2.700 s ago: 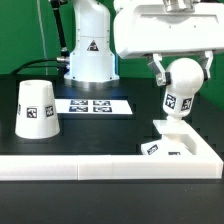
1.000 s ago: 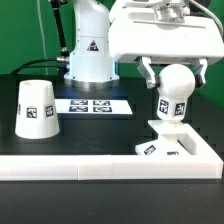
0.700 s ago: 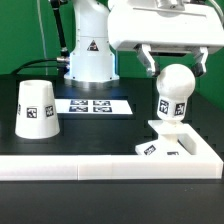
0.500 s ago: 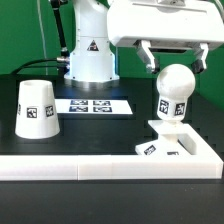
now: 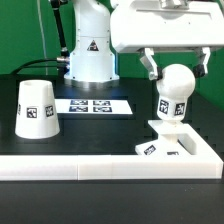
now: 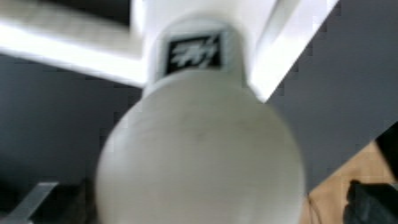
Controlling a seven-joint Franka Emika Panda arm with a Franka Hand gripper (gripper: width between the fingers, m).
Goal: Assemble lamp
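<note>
The white round-headed bulb [image 5: 174, 97] stands upright with its foot in the flat square base [image 5: 198, 150] at the exterior view's right. My gripper [image 5: 179, 70] hangs over it, open, one finger on each side of the bulb's head with a small gap only on the right. In the wrist view the bulb [image 6: 196, 140] fills the picture, its tag at the far end, and my gripper [image 6: 205, 205] shows only as dark fingertips [image 6: 32, 203] at the picture's corners. The cup-like shade [image 5: 36, 108] stands mouth down at the exterior view's left, far from my gripper.
The marker board [image 5: 95, 104] lies flat between the shade and the base. The big white robot pedestal [image 5: 90, 50] stands behind it. A white ledge [image 5: 70, 166] runs along the table's front edge.
The bulb was tilted and held in my gripper; now it stands upright in the base. My fingers have opened off it, rose a little, then came slightly down again.
</note>
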